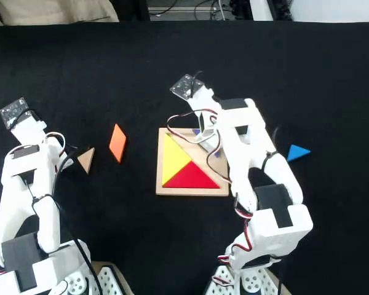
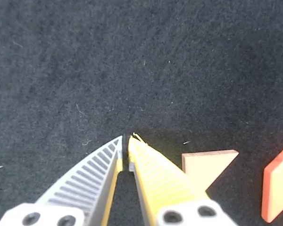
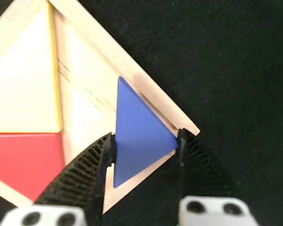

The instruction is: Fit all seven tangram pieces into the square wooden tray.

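Observation:
The square wooden tray [image 1: 190, 192] holds a yellow triangle [image 1: 174, 158] and a red triangle [image 1: 194, 177]. My right gripper [image 3: 145, 141] hangs over the tray's far right corner [image 3: 132, 66], shut on a dark blue triangle [image 3: 139, 134] that lies in that corner. In the high view this gripper [image 1: 204, 137] covers most of the piece. My left gripper [image 2: 127, 155] is shut with nothing in it, just beside a tan triangle [image 2: 208, 165] on the black cloth. An orange parallelogram [image 1: 117, 142] lies between the tan triangle [image 1: 86, 159] and the tray.
A light blue triangle [image 1: 298, 152] lies on the cloth to the right of the tray, beyond the right arm. The orange parallelogram [image 2: 278, 188] lies just past the tan triangle from the left gripper. Black cloth covers the table on all sides.

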